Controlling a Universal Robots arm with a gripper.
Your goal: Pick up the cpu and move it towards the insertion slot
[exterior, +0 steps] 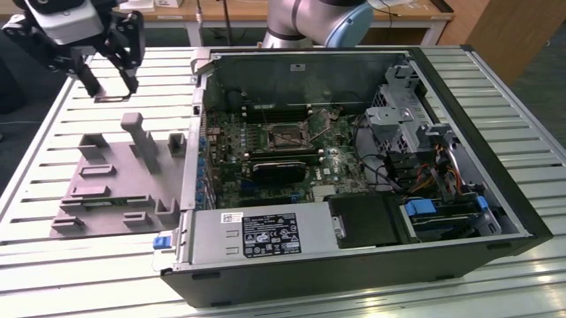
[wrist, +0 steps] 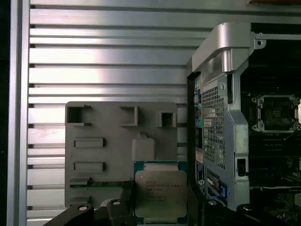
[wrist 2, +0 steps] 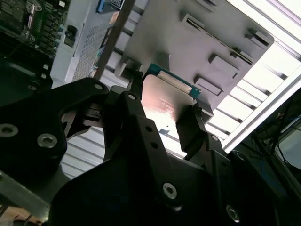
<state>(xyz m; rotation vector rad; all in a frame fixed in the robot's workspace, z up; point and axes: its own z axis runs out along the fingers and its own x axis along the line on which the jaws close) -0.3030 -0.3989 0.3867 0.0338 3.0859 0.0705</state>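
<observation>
Ribbed metal table [exterior: 40,159] carries an open computer case [exterior: 354,271] mid-frame in the exterior view and a grey fixture plate [exterior: 106,192] at its left. At the upper left the gripper [exterior: 113,93] hangs above the table, jaws clamped on the edges of the cpu [wrist: 161,193], so I judge the pick is done and the carry is in hand; the insertion slot [exterior: 287,136] lies well apart inside the case, which calls for a level hold and passing over its wall
</observation>
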